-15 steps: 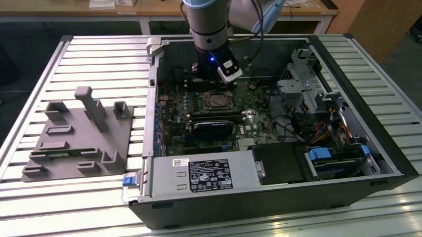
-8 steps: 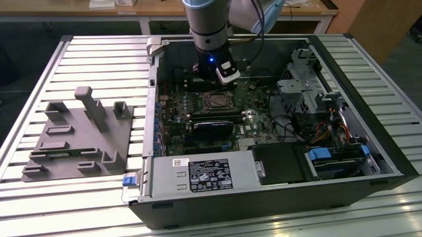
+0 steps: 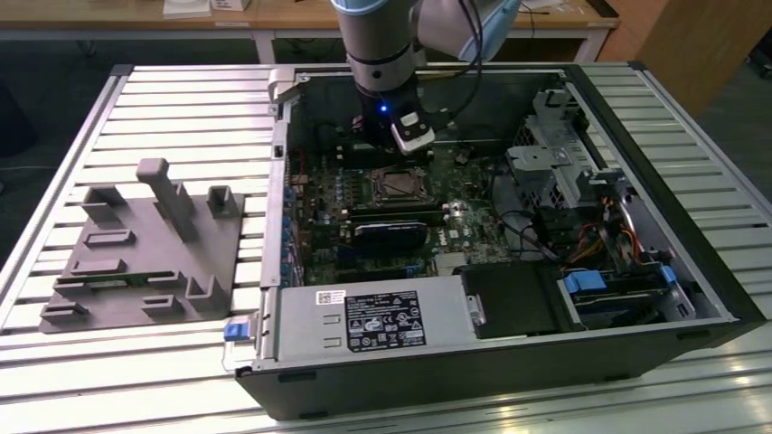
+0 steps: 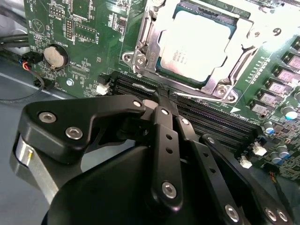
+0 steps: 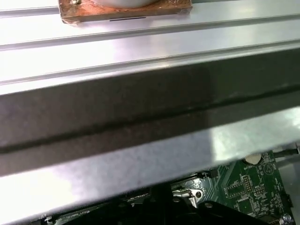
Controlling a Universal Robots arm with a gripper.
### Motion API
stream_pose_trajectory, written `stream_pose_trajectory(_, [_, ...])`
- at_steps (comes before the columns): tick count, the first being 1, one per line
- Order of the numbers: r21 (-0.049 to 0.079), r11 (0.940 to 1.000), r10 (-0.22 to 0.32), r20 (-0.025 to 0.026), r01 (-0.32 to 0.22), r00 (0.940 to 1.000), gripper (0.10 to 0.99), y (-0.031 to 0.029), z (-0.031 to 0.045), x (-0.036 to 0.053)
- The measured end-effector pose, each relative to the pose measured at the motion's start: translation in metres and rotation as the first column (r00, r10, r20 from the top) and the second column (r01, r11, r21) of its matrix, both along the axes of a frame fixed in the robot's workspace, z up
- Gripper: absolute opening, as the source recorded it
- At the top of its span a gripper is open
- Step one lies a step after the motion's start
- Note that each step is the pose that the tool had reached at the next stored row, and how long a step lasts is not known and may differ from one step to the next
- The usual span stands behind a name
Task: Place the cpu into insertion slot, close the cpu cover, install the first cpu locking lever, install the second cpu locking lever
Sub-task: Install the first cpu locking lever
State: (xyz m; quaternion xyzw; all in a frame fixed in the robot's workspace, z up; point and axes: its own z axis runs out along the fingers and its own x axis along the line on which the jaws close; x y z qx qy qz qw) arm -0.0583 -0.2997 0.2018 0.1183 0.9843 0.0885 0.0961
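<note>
The cpu (image 4: pixel 197 44), a square chip with a pale silver top, lies in the socket (image 3: pixel 396 185) on the green motherboard. The cpu cover (image 4: pixel 149 44), a thin silver frame, lies flat around the chip, with the chip showing through its window. A thin metal lever (image 4: pixel 201 90) runs along the socket edge nearest my gripper. My gripper (image 4: pixel 162 96) hangs inside the open computer case, just beside that socket edge, its black fingers (image 4: pixel 165 126) pressed together with nothing visible between them. In the exterior view my gripper (image 3: pixel 408 149) hovers just behind the socket.
Black memory slots (image 4: pixel 215 119) run between gripper and socket. A coin battery (image 4: pixel 55 56) sits on the board. A black card (image 3: pixel 392 231), power supply (image 3: pixel 374 321) and drive cage (image 3: pixel 603 289) crowd the case. A grey fixture plate (image 3: pixel 145 244) lies on the slatted table.
</note>
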Motion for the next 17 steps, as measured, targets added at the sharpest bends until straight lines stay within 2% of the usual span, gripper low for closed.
stream_pose_trajectory(17, [-0.001,0.9981,-0.062,0.0017,0.062,0.9981,0.106,0.0006,-0.0069,-0.0001])
